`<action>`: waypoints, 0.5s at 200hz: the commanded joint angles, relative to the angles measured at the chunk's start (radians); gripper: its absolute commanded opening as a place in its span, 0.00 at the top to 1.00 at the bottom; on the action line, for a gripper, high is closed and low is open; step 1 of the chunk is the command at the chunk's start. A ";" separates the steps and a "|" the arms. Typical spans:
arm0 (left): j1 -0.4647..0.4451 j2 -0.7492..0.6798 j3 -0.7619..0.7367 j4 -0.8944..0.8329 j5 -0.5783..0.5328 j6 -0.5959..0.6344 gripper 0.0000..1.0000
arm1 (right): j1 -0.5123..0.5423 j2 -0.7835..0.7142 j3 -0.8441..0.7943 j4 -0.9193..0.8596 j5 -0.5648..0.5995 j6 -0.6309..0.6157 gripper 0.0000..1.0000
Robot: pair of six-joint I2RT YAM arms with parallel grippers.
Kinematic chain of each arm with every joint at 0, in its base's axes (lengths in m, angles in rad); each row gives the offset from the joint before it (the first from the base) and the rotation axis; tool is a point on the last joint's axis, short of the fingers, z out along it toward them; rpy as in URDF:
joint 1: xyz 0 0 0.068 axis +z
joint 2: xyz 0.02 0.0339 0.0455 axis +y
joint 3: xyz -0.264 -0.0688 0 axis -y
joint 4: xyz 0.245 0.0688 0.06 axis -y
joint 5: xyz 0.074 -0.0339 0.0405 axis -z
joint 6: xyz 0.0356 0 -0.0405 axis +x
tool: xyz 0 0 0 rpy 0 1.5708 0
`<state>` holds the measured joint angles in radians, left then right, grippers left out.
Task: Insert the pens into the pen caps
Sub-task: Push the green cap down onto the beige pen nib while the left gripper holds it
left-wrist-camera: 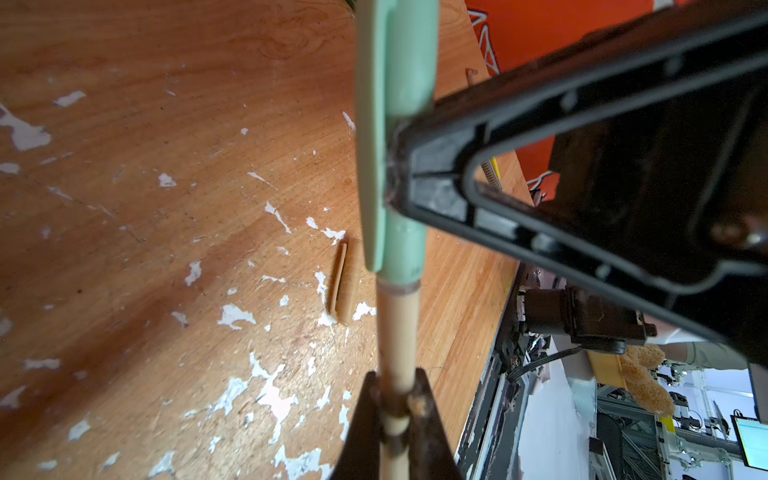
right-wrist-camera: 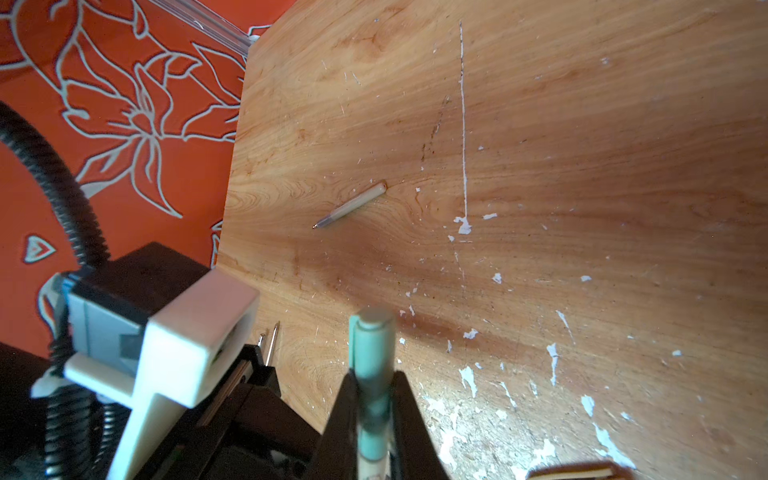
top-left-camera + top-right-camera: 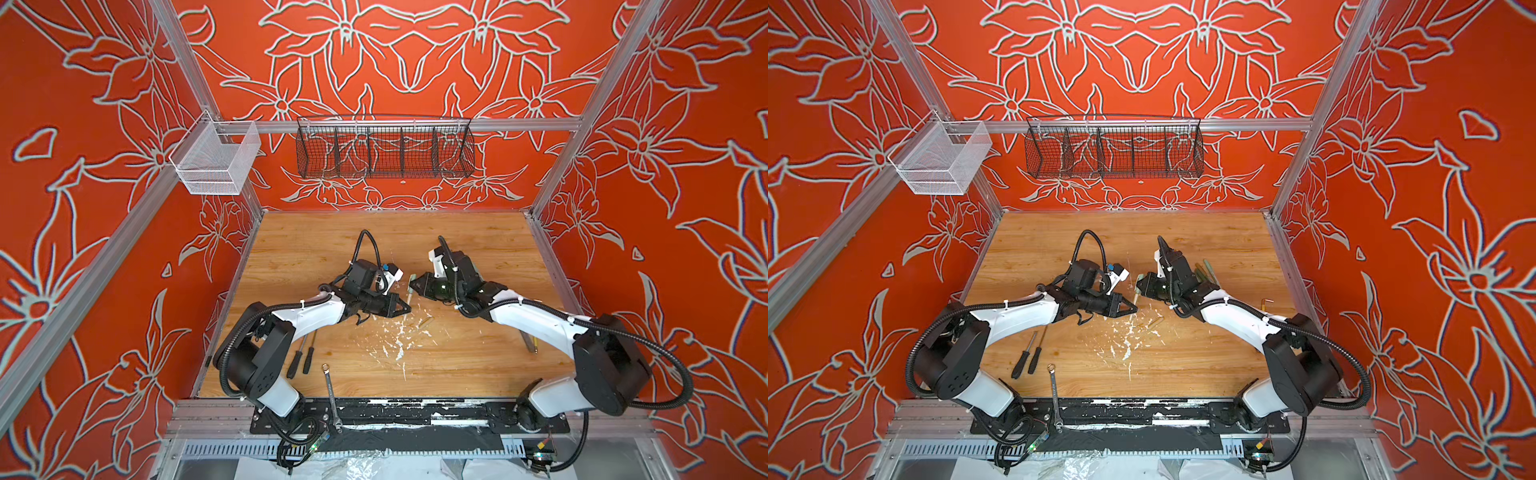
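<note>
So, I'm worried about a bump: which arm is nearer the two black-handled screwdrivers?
Left. The left arm reaches with its white forearm just over the tips of the screwdrivers. The right arm works on the opposite side, well apart from them.

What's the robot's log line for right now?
left gripper: shut on beige pen | right gripper: shut on green cap | pen end inside cap | tan cap: lying on table

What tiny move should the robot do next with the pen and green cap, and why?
Probably open the left gripper and let go of the beige pen. The beige pen, held in the shut left gripper, already goes into the cap's mouth, so they look joined. Whether it is pushed fully home, I cannot tell.
</note>
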<state>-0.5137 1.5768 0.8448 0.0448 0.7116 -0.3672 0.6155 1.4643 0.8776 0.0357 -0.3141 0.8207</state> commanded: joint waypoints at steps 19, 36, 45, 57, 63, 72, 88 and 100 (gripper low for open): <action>0.035 -0.016 0.129 0.167 -0.022 0.016 1.00 | 0.033 0.035 -0.100 -0.113 -0.153 0.008 1.00; 0.038 -0.001 0.168 0.174 -0.015 0.021 1.00 | 0.045 0.044 -0.126 -0.095 -0.172 0.017 1.00; 0.039 0.005 0.184 0.174 -0.017 0.025 1.00 | 0.053 0.047 -0.134 -0.094 -0.175 0.020 1.00; 0.040 0.012 0.211 0.170 -0.018 0.036 1.00 | 0.064 0.050 -0.143 -0.093 -0.177 0.023 1.00; 0.041 0.016 0.223 0.167 -0.021 0.043 1.00 | 0.071 0.049 -0.148 -0.090 -0.177 0.027 1.00; 0.044 0.021 0.236 0.166 -0.027 0.049 1.00 | 0.078 0.048 -0.161 -0.078 -0.179 0.036 1.00; 0.050 0.026 0.256 0.161 -0.027 0.056 1.00 | 0.084 0.044 -0.180 -0.047 -0.187 0.060 1.00; 0.055 0.028 0.261 0.159 -0.027 0.056 1.00 | 0.087 0.036 -0.183 -0.047 -0.180 0.064 1.00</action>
<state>-0.5072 1.6299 0.9775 -0.1261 0.7162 -0.3565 0.6125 1.4651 0.7803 0.2260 -0.3134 0.8585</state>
